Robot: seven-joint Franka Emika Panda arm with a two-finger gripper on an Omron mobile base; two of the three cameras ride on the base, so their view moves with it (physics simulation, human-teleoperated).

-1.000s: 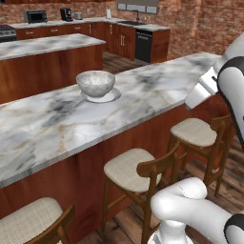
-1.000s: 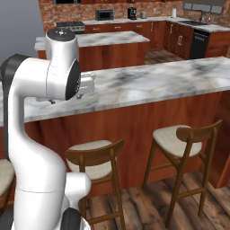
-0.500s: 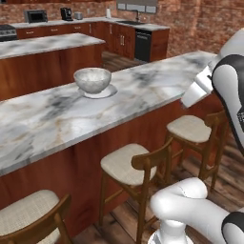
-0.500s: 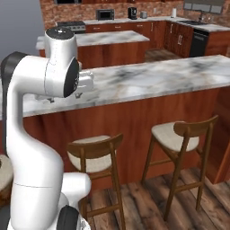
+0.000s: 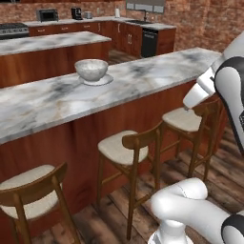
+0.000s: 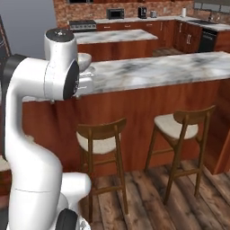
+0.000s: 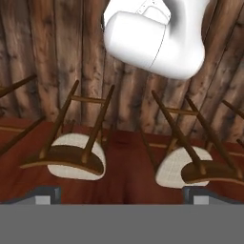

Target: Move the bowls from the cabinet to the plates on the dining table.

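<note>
Brick walls and red-brown cabinetry ring the kitchen, and the long marble worktop [image 5: 143,76] of the dining table runs across both base views. Compared with a second ago the table and stools have moved up and shrunk in those views, so the base has been backing away from the table, not the things shifting. A pale speckled bowl [image 5: 91,69] sits on a plate [image 5: 96,80] on the worktop, well back from the near edge, so that one looks delivered; I judge the robot is heading off for the tan one, which I cannot see. Fingers [image 7: 122,201] are spread wide and empty, pointing down at the plank floor and two stools [image 7: 71,155]. Stools [image 5: 129,157] crowd the table's near side, just beside the base, so room is tight there; behind the worktop an island [image 5: 52,43] stands well apart, with an open aisle between
</note>
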